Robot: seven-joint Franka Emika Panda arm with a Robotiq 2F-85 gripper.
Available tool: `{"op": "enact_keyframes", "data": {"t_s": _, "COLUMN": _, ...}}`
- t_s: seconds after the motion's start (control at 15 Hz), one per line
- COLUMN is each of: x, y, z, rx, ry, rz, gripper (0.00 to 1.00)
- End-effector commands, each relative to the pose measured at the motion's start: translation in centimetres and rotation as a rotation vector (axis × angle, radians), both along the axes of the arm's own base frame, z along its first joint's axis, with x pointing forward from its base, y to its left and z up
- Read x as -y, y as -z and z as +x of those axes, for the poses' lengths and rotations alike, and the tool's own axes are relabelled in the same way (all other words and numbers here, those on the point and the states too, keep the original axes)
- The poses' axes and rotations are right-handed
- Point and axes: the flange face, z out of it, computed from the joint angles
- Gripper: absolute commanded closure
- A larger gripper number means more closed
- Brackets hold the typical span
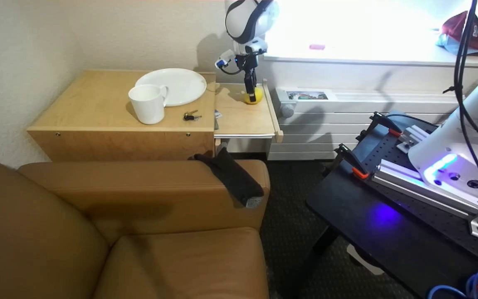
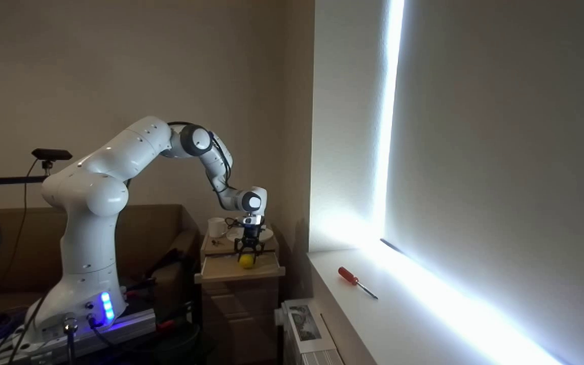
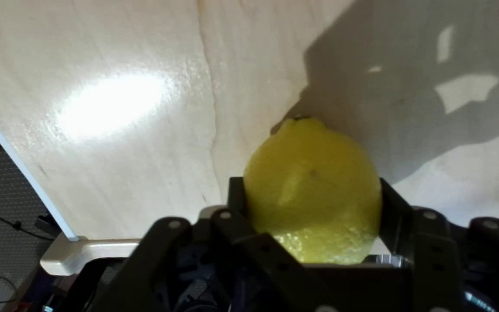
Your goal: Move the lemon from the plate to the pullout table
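Observation:
The bright yellow lemon [image 3: 312, 169] sits between my gripper's two fingers in the wrist view, touching both. My gripper [image 1: 252, 99] is shut on it, low over the pullout table [image 1: 241, 120]. The lemon shows in both exterior views, at the fingertips [image 1: 259, 94] and under the jaws [image 2: 246, 261]. I cannot tell whether it touches the board. The light-wood board fills most of the wrist view [image 3: 145, 182]. The white plate [image 1: 183, 83] lies on the larger wooden top beside the board, with no lemon on it.
A white cup [image 1: 147, 106] stands by the plate, with dark keys [image 1: 191, 116] near it. A raised wooden rail [image 1: 273, 112] edges the board. The wall and radiator [image 1: 347, 110] lie beyond it. A sofa arm [image 1: 152, 176] with a dark cloth item [image 1: 235, 178] is in front.

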Motion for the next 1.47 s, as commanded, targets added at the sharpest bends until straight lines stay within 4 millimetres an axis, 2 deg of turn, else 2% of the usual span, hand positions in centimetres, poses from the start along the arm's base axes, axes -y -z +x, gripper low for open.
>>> {"op": "enact_keyframes", "data": {"t_s": 0.0, "x": -0.1, "y": 2.1, "z": 1.4, "rx": 0.043, "ry": 0.047, "rz": 0.032, "gripper": 0.55}}
{"op": "enact_keyframes", "data": {"t_s": 0.07, "x": 0.1, "y": 2.3, "z": 1.5, "rx": 0.038, "ry": 0.062, "rz": 0.049, "gripper": 0.55}}
{"op": "enact_keyframes", "data": {"t_s": 0.13, "x": 0.1, "y": 2.4, "z": 1.5, "rx": 0.028, "ry": 0.063, "rz": 0.062, "gripper": 0.49}}
{"op": "enact_keyframes", "data": {"t_s": 0.2, "x": 0.2, "y": 2.7, "z": 1.3, "rx": 0.022, "ry": 0.048, "rz": 0.057, "gripper": 0.07}}
{"op": "enact_keyframes", "data": {"t_s": 0.27, "x": 0.4, "y": 2.9, "z": 1.1, "rx": 0.023, "ry": 0.029, "rz": 0.057, "gripper": 0.07}}
{"op": "enact_keyframes", "data": {"t_s": 0.33, "x": 1.0, "y": 3.5, "z": 0.8, "rx": 0.009, "ry": 0.021, "rz": 0.049, "gripper": 0.01}}
{"op": "enact_keyframes", "data": {"t_s": 0.4, "x": 1.5, "y": 4.4, "z": 0.5, "rx": -0.001, "ry": 0.017, "rz": 0.035, "gripper": 0.0}}
{"op": "enact_keyframes", "data": {"t_s": 0.53, "x": 2.0, "y": 4.1, "z": 0.3, "rx": 0.017, "ry": -0.013, "rz": 0.067, "gripper": 0.0}}
{"op": "enact_keyframes", "data": {"t_s": 0.8, "x": 1.9, "y": 1.8, "z": 0.9, "rx": 0.128, "ry": -0.075, "rz": 0.063, "gripper": 0.0}}
{"op": "enact_keyframes", "data": {"t_s": 1.0, "x": 2.1, "y": 0.4, "z": 0.5, "rx": 0.216, "ry": -0.144, "rz": 0.104, "gripper": 0.0}}
{"op": "enact_keyframes", "data": {"t_s": 1.4, "x": 2.8, "y": -1.7, "z": -3.5, "rx": 0.205, "ry": -0.328, "rz": 0.211, "gripper": 0.0}}
